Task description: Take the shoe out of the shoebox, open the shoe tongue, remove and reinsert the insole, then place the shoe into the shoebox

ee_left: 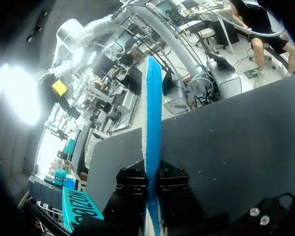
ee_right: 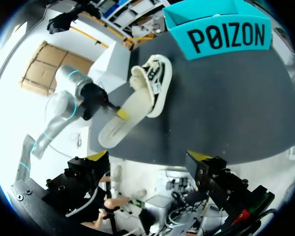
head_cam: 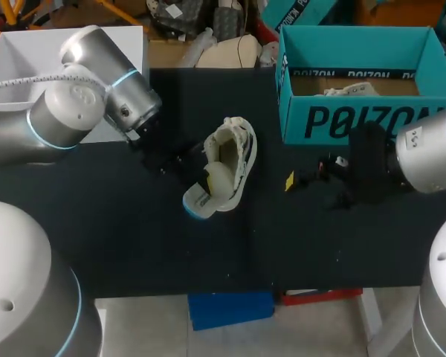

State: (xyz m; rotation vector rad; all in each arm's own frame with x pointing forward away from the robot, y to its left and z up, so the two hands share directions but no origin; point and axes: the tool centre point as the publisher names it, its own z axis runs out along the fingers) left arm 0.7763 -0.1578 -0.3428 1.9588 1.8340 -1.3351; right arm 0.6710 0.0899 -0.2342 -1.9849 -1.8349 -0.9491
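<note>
A cream and black shoe (head_cam: pixel 234 152) stands upright in the middle of the black table (head_cam: pixel 134 238). Its insole (head_cam: pixel 206 192), cream on top and blue beneath, sticks out of the shoe's opening toward the table's front. My left gripper (head_cam: pixel 205 178) is shut on the insole; in the left wrist view the insole (ee_left: pixel 151 113) stands edge-on between the black fingers (ee_left: pixel 132 184). My right gripper (head_cam: pixel 301 181) hangs open to the right of the shoe, nothing between its fingers. In the right wrist view the shoe (ee_right: pixel 155 81) and insole (ee_right: pixel 119 125) lie ahead of the open right gripper (ee_right: pixel 147 157).
The open teal shoebox (head_cam: pixel 357 119) stands at the back right, with another light shoe (head_cam: pixel 349 91) inside; it also shows in the right wrist view as the shoebox (ee_right: pixel 221 29). A white box (head_cam: pixel 22 63) stands at the back left, behind my left arm.
</note>
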